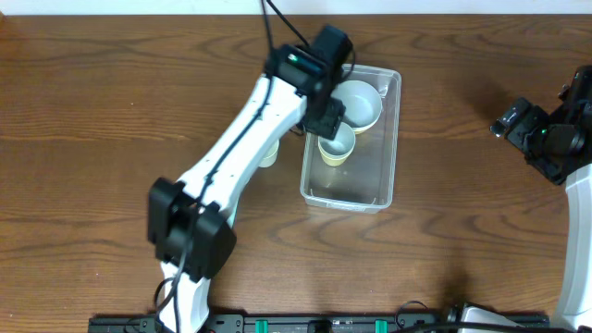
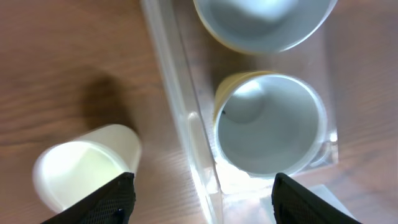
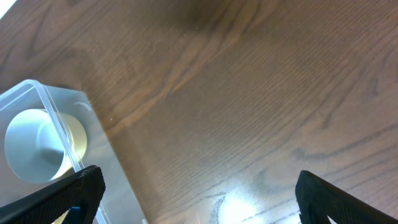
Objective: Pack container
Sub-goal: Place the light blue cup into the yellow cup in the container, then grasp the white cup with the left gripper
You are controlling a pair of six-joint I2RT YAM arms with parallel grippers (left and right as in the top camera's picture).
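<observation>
Left end effector (image 2: 205, 200) and right end effector (image 3: 199, 199) released; container (image 1: 356, 190) holds one bowl (image 1: 359, 104), one cup (image 1: 337, 148); second cup (image 1: 268, 153) outside.

Even, fairly bright light filled the overhead view. The left wrist view was soft and blurred, the container (image 2: 189, 134) wall washed pale, a dark shadow on the table (image 2: 62, 56) at upper left. The right wrist view showed white glare at lower centre.

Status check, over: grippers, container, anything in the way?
Left gripper open above container wall. Right gripper open, over table. Container holds bowl, one cup; second cup outside beside it. Nothing in the way.
</observation>
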